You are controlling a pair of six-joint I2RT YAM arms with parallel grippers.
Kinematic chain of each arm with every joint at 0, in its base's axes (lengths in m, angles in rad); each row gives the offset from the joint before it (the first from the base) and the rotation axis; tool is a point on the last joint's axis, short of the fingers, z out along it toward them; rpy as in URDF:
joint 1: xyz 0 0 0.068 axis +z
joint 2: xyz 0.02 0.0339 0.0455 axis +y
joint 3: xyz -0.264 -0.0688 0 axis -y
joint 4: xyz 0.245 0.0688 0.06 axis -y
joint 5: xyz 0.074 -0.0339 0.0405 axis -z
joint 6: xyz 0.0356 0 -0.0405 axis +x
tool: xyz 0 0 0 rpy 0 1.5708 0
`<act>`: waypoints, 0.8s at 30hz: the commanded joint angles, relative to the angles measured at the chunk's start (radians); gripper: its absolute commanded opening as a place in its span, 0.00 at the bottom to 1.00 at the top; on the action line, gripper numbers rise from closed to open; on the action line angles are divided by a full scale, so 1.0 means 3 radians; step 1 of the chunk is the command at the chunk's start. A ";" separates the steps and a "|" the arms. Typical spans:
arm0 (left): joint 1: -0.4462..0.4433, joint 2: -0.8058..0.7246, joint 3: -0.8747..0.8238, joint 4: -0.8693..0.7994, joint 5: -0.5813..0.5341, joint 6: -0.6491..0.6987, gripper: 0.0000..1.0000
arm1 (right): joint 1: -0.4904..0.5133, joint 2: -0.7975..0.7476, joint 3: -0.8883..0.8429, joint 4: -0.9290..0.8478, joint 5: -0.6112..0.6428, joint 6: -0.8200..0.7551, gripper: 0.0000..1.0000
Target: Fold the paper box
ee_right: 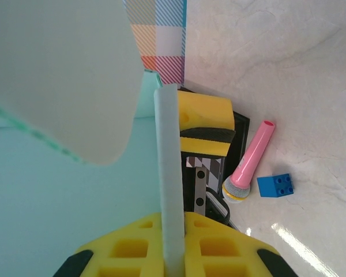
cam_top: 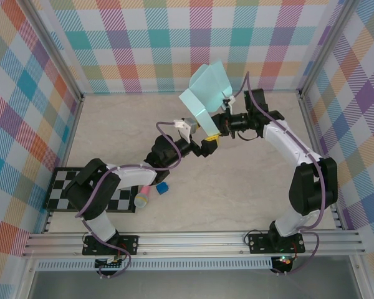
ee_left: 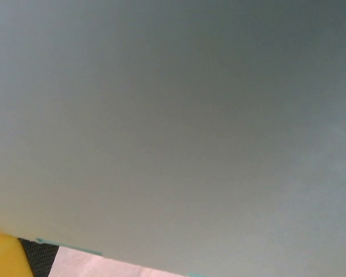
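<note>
Right gripper (ee_right: 173,254): clamped on the paper box (ee_right: 57,190). Its two yellow fingers (ee_right: 132,248) sit pressed together, with one thin panel of the pale mint card pinched edge-on between them. In the top view the right gripper (cam_top: 223,124) points to the left at mid-table, and its arm reaches in from the right base.

Left gripper (cam_top: 207,144): released, jaws spread wide, gripping nothing. It sits just below and to the left of the right gripper, close against the lower edge of the card. In the right wrist view one of its yellow-and-black fingers (ee_right: 205,124) stands just beside the pinched panel. Whether it touches the card cannot be told. In the left wrist view a yellow finger (ee_left: 3,257) shows at the bottom left corner.

Paper box (cam_top: 206,93): lifted clear of the table (cam_top: 249,187), partly folded, its panels rising up and away from the grippers toward the back wall. A curved flap, blurred, hangs close to the right wrist camera. In the left wrist view the card surface (ee_left: 173,127) lies very close to the lens, plain and grey-green.

Other items: a pink toy microphone (cam_top: 142,198) and a blue brick (cam_top: 163,187) lie near each other on the table by the left arm. A checkered board (cam_top: 59,190) lies at the near left
</note>
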 commanded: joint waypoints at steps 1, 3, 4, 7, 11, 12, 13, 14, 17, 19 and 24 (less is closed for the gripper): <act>0.0163 -0.0111 0.0143 0.0289 -0.0128 -0.0063 1.00 | 0.0059 0.0005 -0.0043 -0.0342 -0.0312 -0.0187 0.04; 0.0168 -0.0126 0.0065 0.0361 -0.0197 -0.0059 1.00 | 0.0041 0.0004 0.0010 -0.0402 -0.0347 -0.0233 0.04; 0.0173 -0.0150 0.0012 0.0370 -0.0233 -0.0032 1.00 | 0.0017 -0.0009 0.0051 -0.0457 -0.0350 -0.0272 0.04; 0.0191 -0.0227 -0.0140 0.0394 -0.0426 0.0067 1.00 | -0.0056 -0.0048 0.0116 -0.0550 -0.0413 -0.0343 0.05; 0.0214 -0.0322 -0.0222 0.0363 -0.0540 0.0206 1.00 | -0.0083 -0.0037 0.0140 -0.0683 -0.0458 -0.0451 0.05; 0.0214 -0.0331 -0.0220 0.0350 -0.0555 0.0226 1.00 | -0.0082 -0.0033 0.0131 -0.0670 -0.0451 -0.0433 0.05; 0.0214 -0.0334 -0.0206 0.0334 -0.0584 0.0229 1.00 | -0.0082 -0.0046 0.0092 -0.0613 -0.0455 -0.0395 0.05; 0.0214 -0.0324 -0.0190 0.0336 -0.0661 0.0188 1.00 | -0.0083 -0.0057 0.0059 -0.0549 -0.0444 -0.0340 0.05; 0.0217 -0.0271 -0.0204 0.0484 -0.0874 0.0054 1.00 | -0.0082 -0.0083 0.0029 -0.0482 -0.0377 -0.0288 0.05; 0.0214 -0.0265 -0.0177 0.0499 -0.0840 0.0039 1.00 | -0.0083 -0.0080 0.0038 -0.0500 -0.0351 -0.0293 0.05; 0.0215 -0.0244 -0.0128 0.0496 -0.0801 0.0024 1.00 | -0.0085 -0.0104 -0.0013 -0.0480 -0.0234 -0.0219 0.05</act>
